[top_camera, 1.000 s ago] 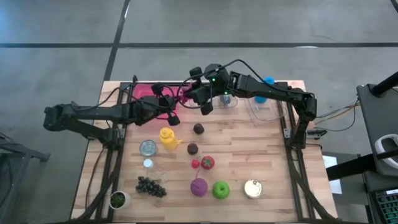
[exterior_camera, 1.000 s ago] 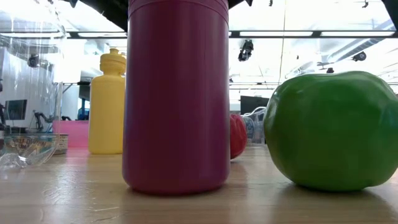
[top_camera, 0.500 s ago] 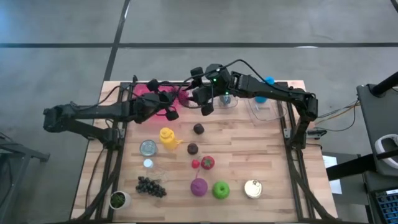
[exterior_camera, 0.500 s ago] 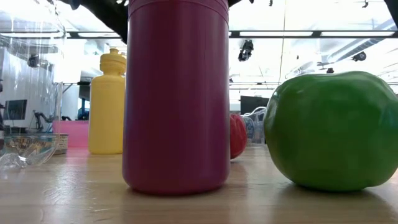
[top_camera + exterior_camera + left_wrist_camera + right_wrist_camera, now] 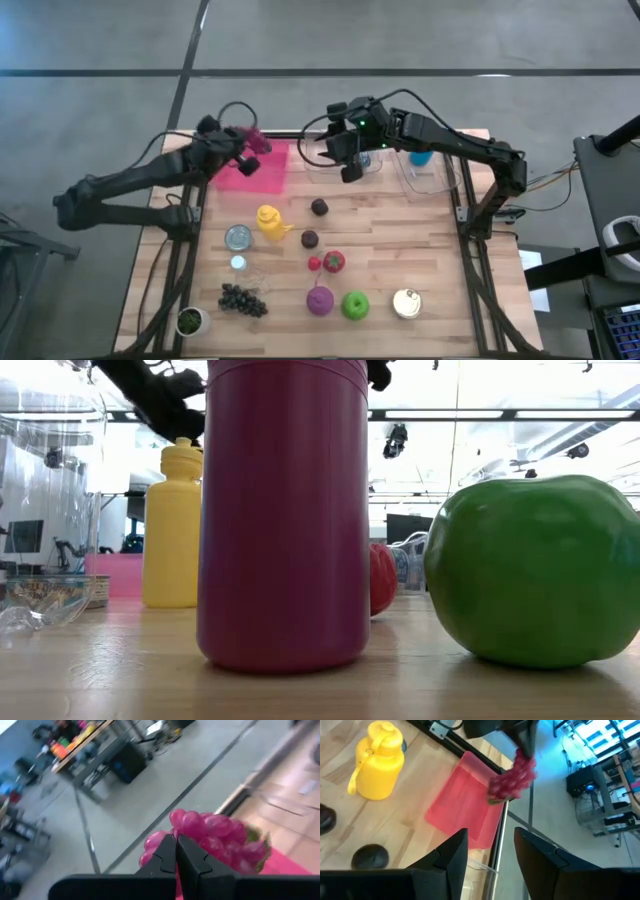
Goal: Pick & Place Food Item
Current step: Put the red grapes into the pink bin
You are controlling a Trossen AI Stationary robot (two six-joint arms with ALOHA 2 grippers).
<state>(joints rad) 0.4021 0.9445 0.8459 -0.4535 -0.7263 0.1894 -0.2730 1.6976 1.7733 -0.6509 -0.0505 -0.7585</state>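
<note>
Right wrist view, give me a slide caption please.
Left gripper holds pink grapes above the pink tray, yellow bottle nearby.

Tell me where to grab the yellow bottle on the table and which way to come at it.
Grip the yellow bottle across its round body, just below the narrower cap, coming down from above with the jaws either side. It stands upright in the low view, so the straight walls give flat contact. Avoid its side loop; that looks too thin to hold steady.
</note>
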